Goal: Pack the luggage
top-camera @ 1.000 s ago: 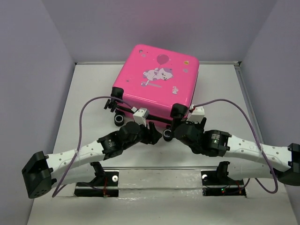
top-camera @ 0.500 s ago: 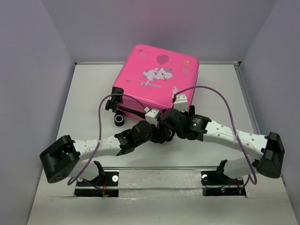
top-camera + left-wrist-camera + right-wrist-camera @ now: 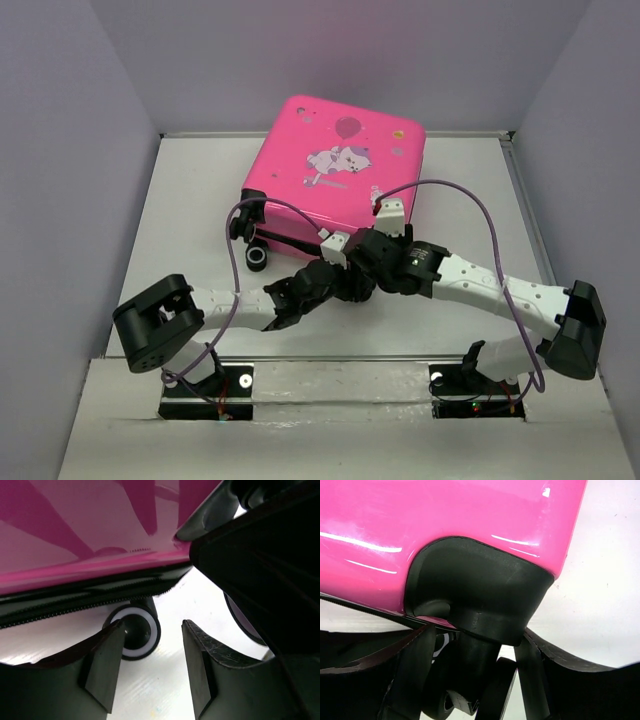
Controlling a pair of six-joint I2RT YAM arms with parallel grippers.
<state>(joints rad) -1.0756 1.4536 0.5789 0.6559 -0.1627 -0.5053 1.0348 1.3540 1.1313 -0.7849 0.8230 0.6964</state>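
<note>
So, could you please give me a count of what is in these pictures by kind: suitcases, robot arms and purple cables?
Pink suitcase: 1
Robot arms: 2, the left arm and the right arm
Purple cables: 2, the left cable and the right cable
Total: 5

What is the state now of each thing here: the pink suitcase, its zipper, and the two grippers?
luggage: shut, lying flat, printed side up.
zipper: open along the part that shows.
left gripper: open, holding nothing, a wheel just beyond its fingers.
right gripper: closed on a black wheel mount at the luggage corner.
</note>
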